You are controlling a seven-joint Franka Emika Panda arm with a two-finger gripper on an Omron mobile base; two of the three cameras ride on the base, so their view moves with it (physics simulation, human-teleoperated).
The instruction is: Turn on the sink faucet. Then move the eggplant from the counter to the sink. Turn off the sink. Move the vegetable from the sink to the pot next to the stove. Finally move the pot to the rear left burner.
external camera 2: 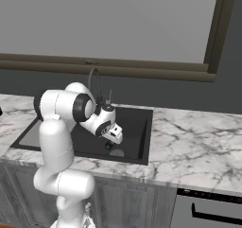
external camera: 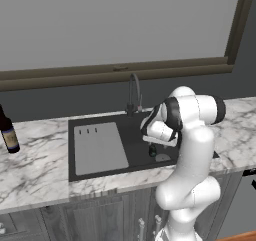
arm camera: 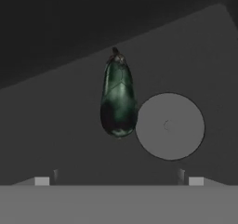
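A dark green eggplant [arm camera: 118, 97] lies on the floor of the dark sink basin [external camera: 131, 135], next to the round grey drain [arm camera: 169, 126]. In the base views the eggplant [external camera: 152, 150] [external camera 2: 109, 145] is a small dark shape under the hand. My gripper [arm camera: 117, 175] [external camera: 157, 145] [external camera 2: 113, 140] hangs just above it, pointing down into the basin. It is open and holds nothing, and the eggplant lies ahead of the gap, apart from both fingertips. The dark curved faucet [external camera: 134, 92] [external camera 2: 94, 83] stands at the back rim of the sink.
The sink's left part is a flat grey drainboard [external camera: 99, 147]. A dark bottle [external camera: 7, 132] stands on the marble counter [external camera 2: 189, 146] at far left. A window frame runs along the wall behind. A dark appliance front [external camera 2: 208, 210] sits under the counter at right.
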